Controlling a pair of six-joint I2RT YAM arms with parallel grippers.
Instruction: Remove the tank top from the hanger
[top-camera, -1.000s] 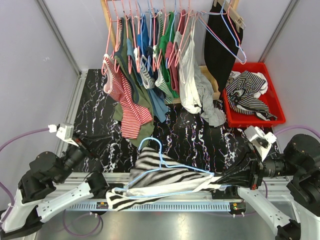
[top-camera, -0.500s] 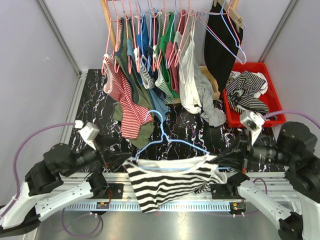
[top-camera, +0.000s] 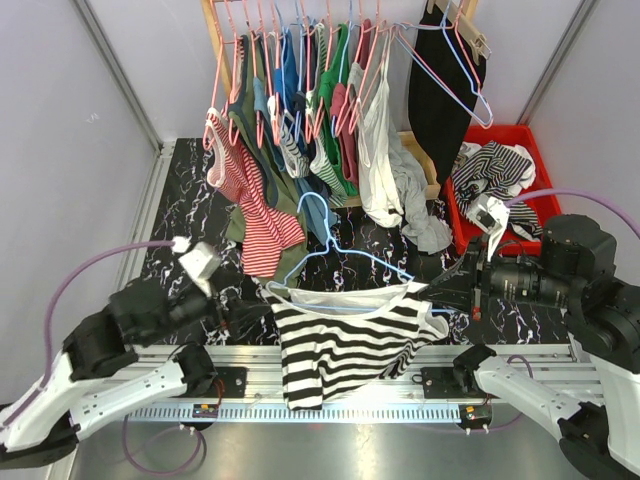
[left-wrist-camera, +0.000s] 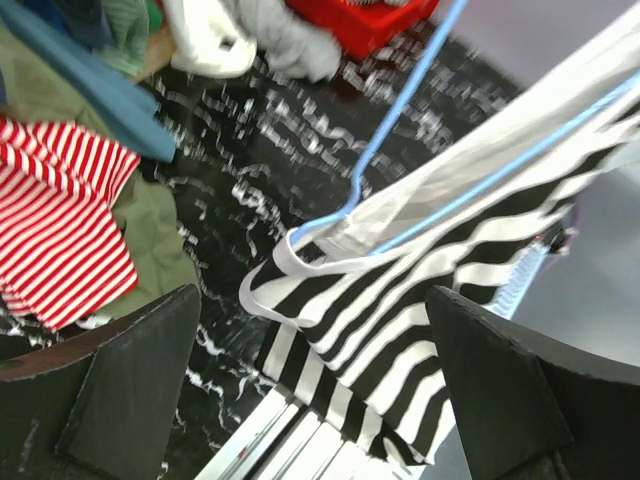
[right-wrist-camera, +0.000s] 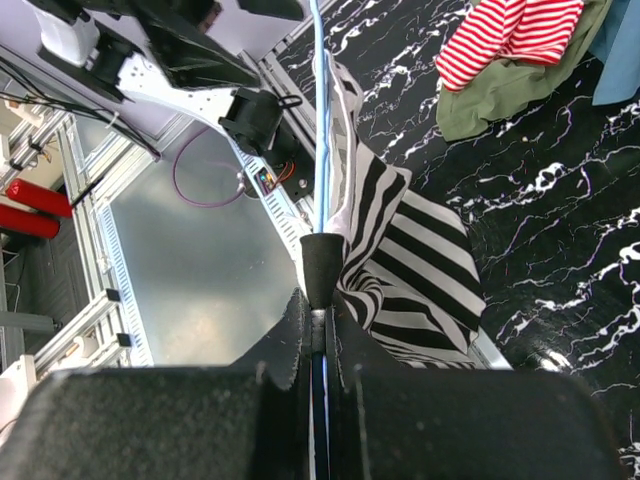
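Note:
A black-and-white striped tank top (top-camera: 340, 340) hangs on a light blue wire hanger (top-camera: 329, 250) above the table's near edge. My right gripper (top-camera: 440, 292) is shut on the hanger's right end; in the right wrist view the hanger (right-wrist-camera: 320, 120) runs out from between the closed jaws of the gripper (right-wrist-camera: 318, 300), with the tank top (right-wrist-camera: 420, 260) draped beside it. My left gripper (top-camera: 245, 312) stands open by the left shoulder. In the left wrist view the striped tank top (left-wrist-camera: 400, 300) and hanger (left-wrist-camera: 404, 110) lie between the spread fingers of the gripper (left-wrist-camera: 310, 295), untouched.
A rack of clothes on pink hangers (top-camera: 300, 100) fills the back. A red-and-white striped top (top-camera: 255, 215) droops onto the black marble table (top-camera: 190, 220). A red bin (top-camera: 555, 215) with striped clothes sits at the back right. An aluminium rail (top-camera: 350, 410) edges the front.
The hanger has moved back from over the front rail and turned upright, so the tank top now hangs down. My left gripper has opened and moved right. The right gripper moved back, still shut.

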